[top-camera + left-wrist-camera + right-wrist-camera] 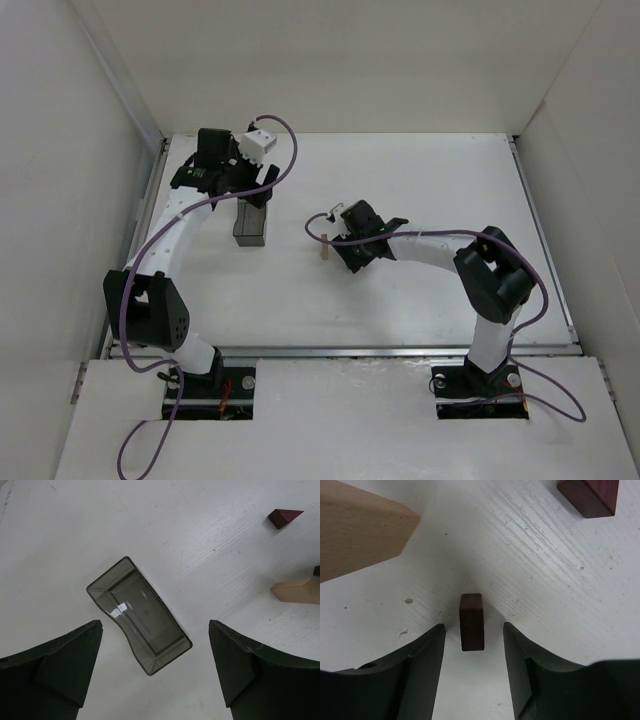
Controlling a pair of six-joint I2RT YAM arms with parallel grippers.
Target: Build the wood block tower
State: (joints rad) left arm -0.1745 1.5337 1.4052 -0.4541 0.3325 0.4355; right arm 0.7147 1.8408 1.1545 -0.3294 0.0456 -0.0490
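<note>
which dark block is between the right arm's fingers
The small dark block flanked by both fingers; the other dark block lies apart, top right.

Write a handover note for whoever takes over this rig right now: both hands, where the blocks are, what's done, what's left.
Left hand: open, empty, above the dark bin.
Right hand: open, fingers either side of a small reddish-brown block on the table, gaps on both sides.
Tan block and a second reddish-brown block sit close by on the table.
Done: nothing stacked in view.
Left: close on the small block, then stack all the pieces.
</note>
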